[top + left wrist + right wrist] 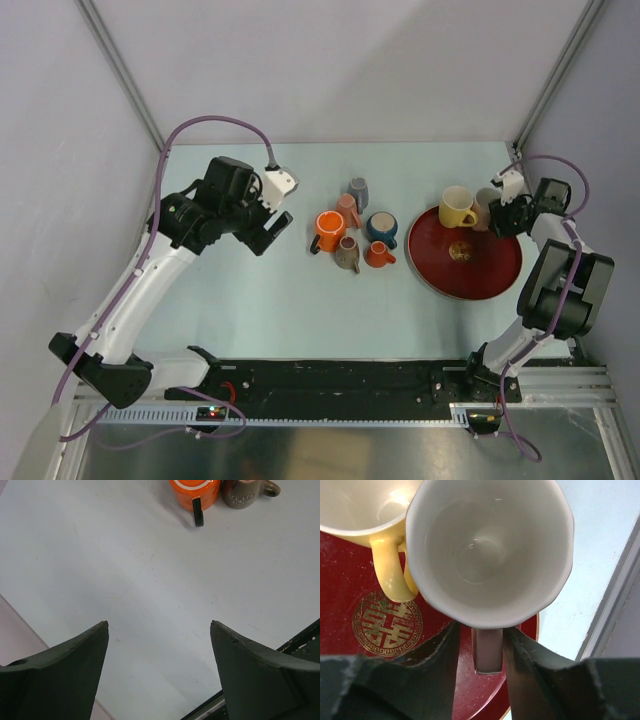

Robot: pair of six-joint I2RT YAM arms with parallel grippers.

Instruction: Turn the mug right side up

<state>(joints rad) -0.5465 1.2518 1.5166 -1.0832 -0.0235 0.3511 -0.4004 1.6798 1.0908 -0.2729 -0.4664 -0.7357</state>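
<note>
A white mug [487, 545] stands right side up on the red plate [470, 695], mouth to the camera, touching a yellow mug [365, 510]. My right gripper [481, 627] straddles its flat handle [487, 652]. The right finger touches the handle and a thin gap shows at the left finger. In the top view the white mug [487, 208] is at the plate's far right rim [440, 272], with the right gripper [500, 215] beside it. My left gripper [272, 228] is open and empty above bare table, also in its wrist view [160, 625].
Several mugs cluster mid-table: an orange one [328, 231], grey [358, 190], pink [347, 210], blue [381, 228], brown [347, 255] and a small orange one [378, 254]. The orange [195, 492] and brown [245, 492] mugs show ahead of the left gripper. The right wall is close to the plate.
</note>
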